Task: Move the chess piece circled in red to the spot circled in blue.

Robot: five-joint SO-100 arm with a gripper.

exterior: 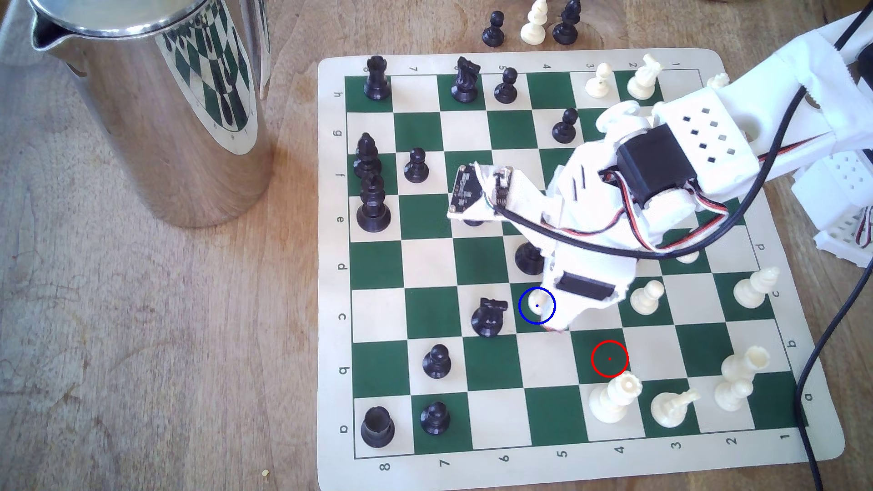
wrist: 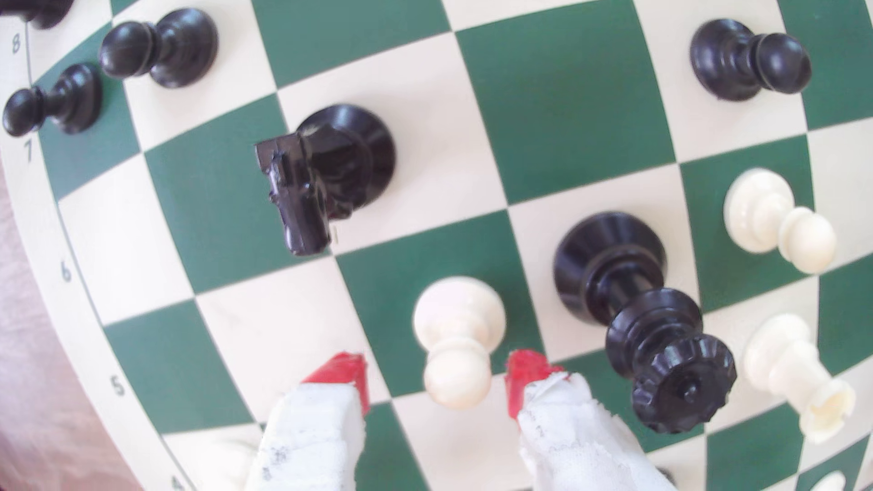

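The cream-white pawn (exterior: 538, 302) (wrist: 456, 330) stands upright on the dark green square (exterior: 525, 327) (wrist: 378, 292) marked by the blue ring. My gripper (exterior: 560, 325) (wrist: 432, 377) is open around it. In the wrist view one red-tipped finger (wrist: 342, 375) stands well clear of the pawn's head. The other red-tipped finger (wrist: 526, 377) sits just beside the head with a thin gap. The red ring (exterior: 609, 359) lies on a bare dark green square, one row nearer the board's front edge.
A black knight (exterior: 489, 317) (wrist: 326, 174) and a black queen (exterior: 529, 257) (wrist: 633, 311) flank the pawn's square. A cream pawn (exterior: 647, 296) and a cream crowned piece (exterior: 614, 396) stand near the red ring. A steel jug (exterior: 156, 104) stands off the board at the exterior view's left.
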